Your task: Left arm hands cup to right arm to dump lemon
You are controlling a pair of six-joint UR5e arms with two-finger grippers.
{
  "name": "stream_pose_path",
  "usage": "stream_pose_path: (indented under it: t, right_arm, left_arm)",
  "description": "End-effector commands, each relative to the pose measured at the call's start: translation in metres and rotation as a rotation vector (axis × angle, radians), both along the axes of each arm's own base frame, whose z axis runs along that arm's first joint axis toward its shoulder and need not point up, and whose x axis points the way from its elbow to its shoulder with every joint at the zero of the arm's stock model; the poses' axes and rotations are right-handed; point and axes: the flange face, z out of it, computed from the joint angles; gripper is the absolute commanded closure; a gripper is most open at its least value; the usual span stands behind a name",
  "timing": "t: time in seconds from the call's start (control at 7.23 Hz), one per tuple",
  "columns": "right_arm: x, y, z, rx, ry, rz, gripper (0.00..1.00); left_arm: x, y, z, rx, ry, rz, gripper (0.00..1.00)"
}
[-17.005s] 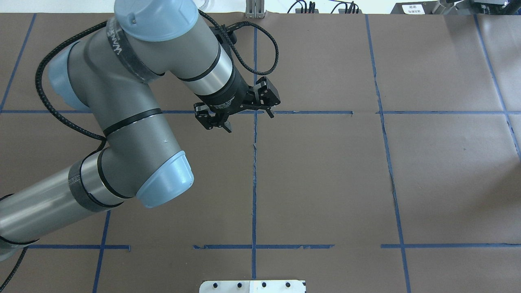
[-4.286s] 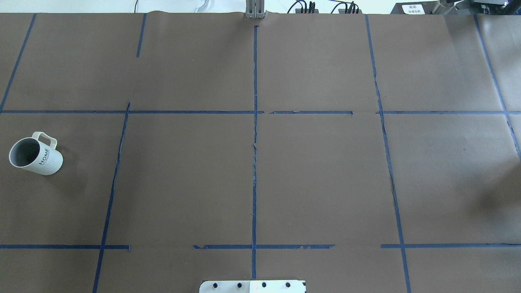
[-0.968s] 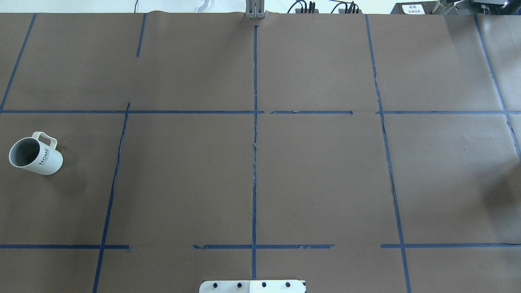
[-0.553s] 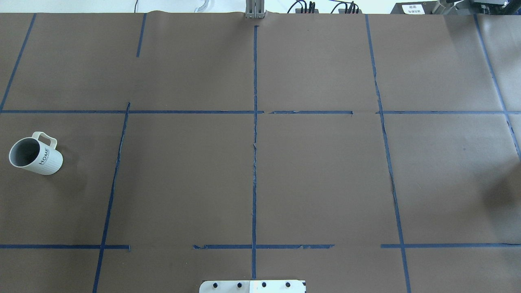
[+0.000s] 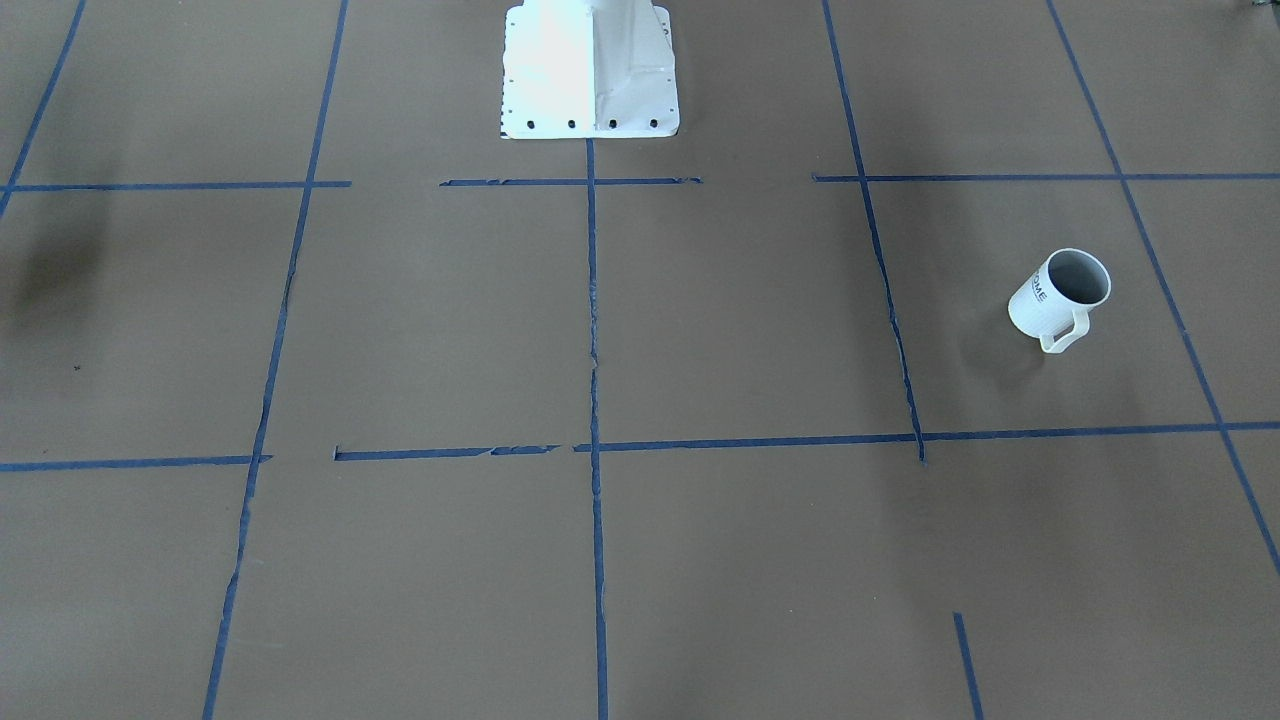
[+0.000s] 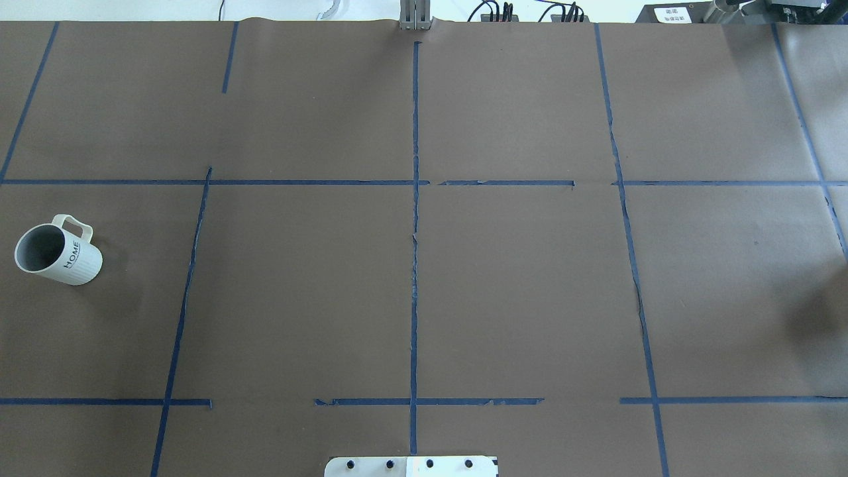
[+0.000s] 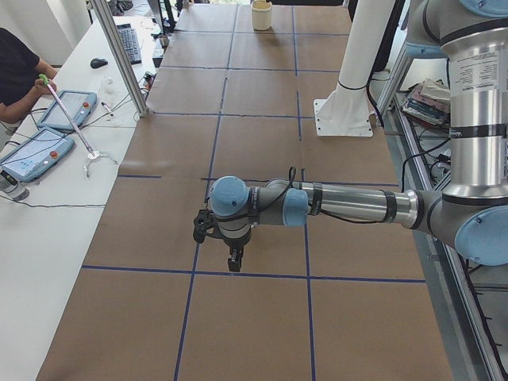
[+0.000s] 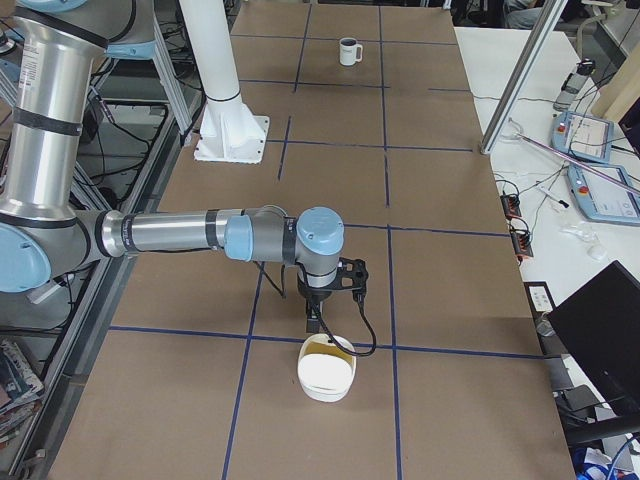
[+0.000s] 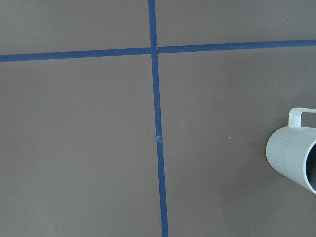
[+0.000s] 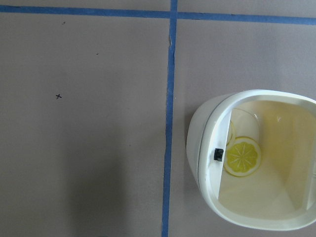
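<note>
The cup (image 6: 58, 250), a white ribbed mug with "HOME" on it, stands alone at the overhead view's far left. It also shows in the front view (image 5: 1060, 295), the right-side view (image 8: 349, 51) and at the left wrist view's edge (image 9: 295, 158). Its grey inside shows no lemon. The lemon (image 10: 242, 157), a yellow slice, lies in a white bowl (image 10: 202, 148). My left gripper (image 7: 232, 263) points down over bare table. My right gripper (image 8: 312, 325) hangs just beside the bowl (image 8: 325, 380). Both show only in side views, and they are open.
The table is brown paper with blue tape lines. The white robot base (image 5: 590, 70) stands at its edge. A pale container (image 7: 261, 14) sits at the far end in the left-side view. Tablets and a person (image 7: 20, 71) are at a side bench.
Seventeen seconds ago my left arm reached over the table's middle and no cup showed. Since then the arm has left the overhead view and the cup stands at the left. The cup stayed put in the last second.
</note>
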Motion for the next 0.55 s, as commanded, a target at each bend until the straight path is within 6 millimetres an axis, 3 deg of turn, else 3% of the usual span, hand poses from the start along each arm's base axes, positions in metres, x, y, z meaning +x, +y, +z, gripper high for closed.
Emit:
stream_pose_path:
  t: [0.0, 0.41]
  right_arm:
    - [0.000, -0.001, -0.005, 0.009, -0.001, 0.002, 0.00]
    - [-0.001, -0.002, -0.015, 0.025, -0.017, 0.001, 0.00]
  left_arm:
    - [0.000, 0.006, 0.022, -0.009, -0.001, -0.003, 0.00]
    - [0.000, 0.004, 0.011, 0.016, 0.006, 0.000, 0.00]
